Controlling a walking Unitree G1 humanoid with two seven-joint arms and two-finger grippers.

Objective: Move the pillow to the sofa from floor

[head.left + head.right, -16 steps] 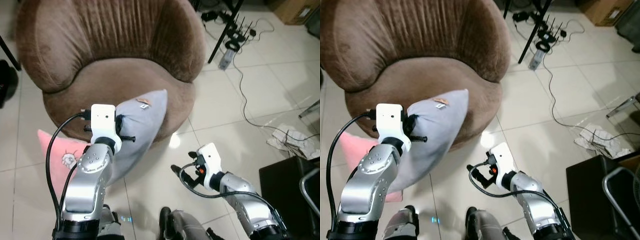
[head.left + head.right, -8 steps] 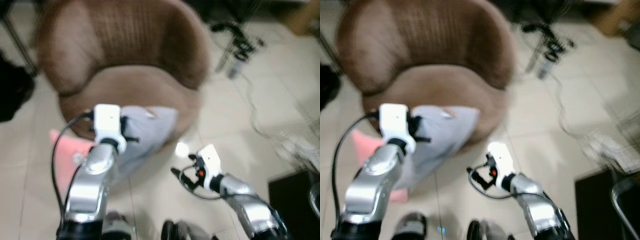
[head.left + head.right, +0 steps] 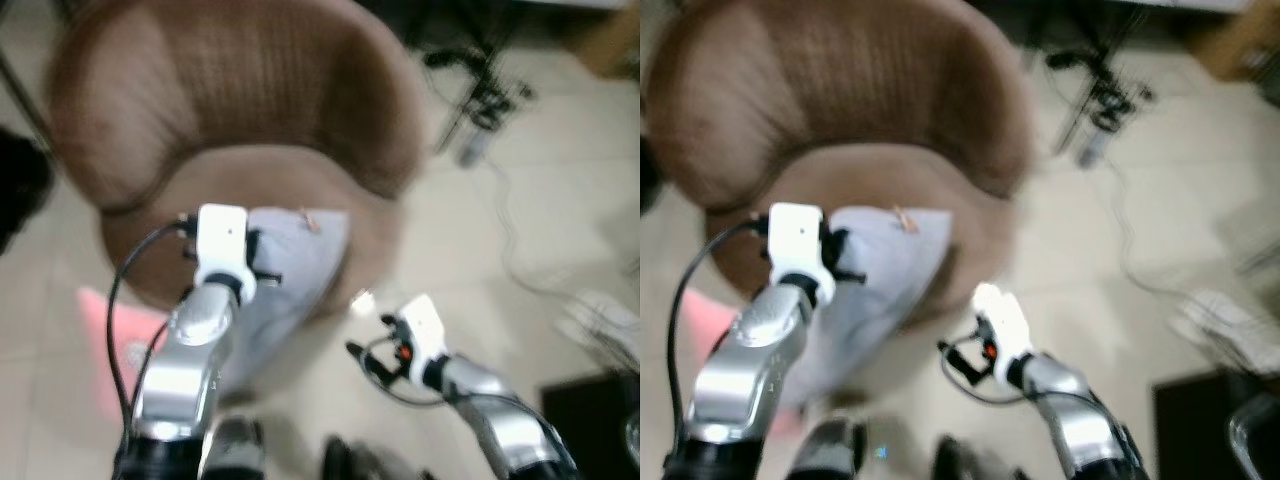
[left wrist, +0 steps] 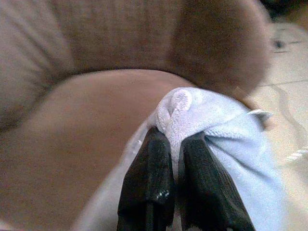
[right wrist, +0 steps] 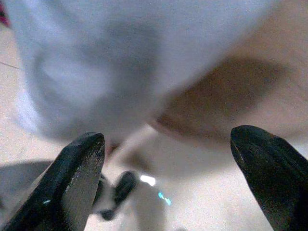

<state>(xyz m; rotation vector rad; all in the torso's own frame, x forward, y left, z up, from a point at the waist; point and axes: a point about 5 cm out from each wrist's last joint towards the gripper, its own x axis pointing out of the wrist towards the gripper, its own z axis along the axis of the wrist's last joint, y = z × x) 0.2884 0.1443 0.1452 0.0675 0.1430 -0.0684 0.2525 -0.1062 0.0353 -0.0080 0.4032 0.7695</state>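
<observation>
Sofa (image 3: 270,110): brown, ribbed backrest with vertical striping, plain seat. Pillow (image 3: 290,270) at sofa's front edge: pale grey-blue, plain, small tan tag near top corner. Second cushion (image 3: 120,335) on floor left of sofa: pink, small whitish print, blurred. Floor (image 3: 560,200) right of sofa: cream tile, thin grey grout lines. Left gripper (image 4: 169,159): black fingers. Arms: silver, white wrist blocks.

Both arms are made of rounded silver segments. Each wrist carries a white box-shaped module. A black cable makes a loop from the left wrist module down the arm, and a thinner black cable curls under the right one. The left end effector (image 4: 173,159) and the right end effector (image 5: 166,159) have long black fingers
</observation>
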